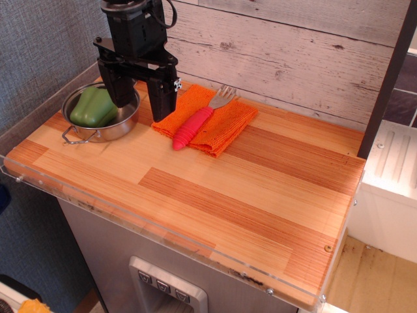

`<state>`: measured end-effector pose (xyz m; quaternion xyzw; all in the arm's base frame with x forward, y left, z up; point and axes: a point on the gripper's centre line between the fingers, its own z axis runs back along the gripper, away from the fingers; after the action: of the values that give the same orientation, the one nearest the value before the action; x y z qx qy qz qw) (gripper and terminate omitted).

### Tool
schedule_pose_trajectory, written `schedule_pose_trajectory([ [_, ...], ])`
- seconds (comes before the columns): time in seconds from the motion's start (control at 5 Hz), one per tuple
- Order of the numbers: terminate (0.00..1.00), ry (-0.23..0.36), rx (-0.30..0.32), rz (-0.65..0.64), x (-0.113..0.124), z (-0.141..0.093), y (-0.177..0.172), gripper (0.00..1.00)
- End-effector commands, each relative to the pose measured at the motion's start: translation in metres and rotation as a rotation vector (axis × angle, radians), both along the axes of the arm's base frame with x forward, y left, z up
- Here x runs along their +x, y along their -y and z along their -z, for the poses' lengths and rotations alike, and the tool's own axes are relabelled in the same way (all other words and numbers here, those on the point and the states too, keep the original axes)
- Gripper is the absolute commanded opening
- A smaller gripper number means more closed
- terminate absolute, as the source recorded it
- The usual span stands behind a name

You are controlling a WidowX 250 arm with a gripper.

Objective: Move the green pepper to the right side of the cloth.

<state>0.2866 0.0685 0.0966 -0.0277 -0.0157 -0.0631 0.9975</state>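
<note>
The green pepper lies inside a small metal pot at the back left of the wooden table. The orange cloth lies folded just right of the pot, with a pink-handled fork resting across it. My gripper hangs above the pot's right rim, between pepper and cloth. It is open, its two black fingers spread wide with nothing between them. The left finger hides part of the pepper's right side.
A whitewashed plank wall runs behind the table. A clear plastic lip edges the front and right sides. A dark post stands at the right, with a white appliance beyond it. Bare wood spreads across the table's middle and right.
</note>
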Motion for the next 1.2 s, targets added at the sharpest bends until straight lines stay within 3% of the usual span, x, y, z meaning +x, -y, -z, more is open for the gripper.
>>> schedule_pose_trajectory([
  [0.0,0.0,0.0,0.0,0.0,0.0,0.0,0.0,1.0],
  [0.4,0.0,0.019,0.086,-0.169,-0.001,-0.009,-0.089,1.0],
  [0.6,0.0,0.021,0.093,-0.216,-0.005,-0.009,-0.11,1.0],
  [1.0,0.0,0.04,0.126,-0.259,0.01,0.02,-0.119,1.0],
])
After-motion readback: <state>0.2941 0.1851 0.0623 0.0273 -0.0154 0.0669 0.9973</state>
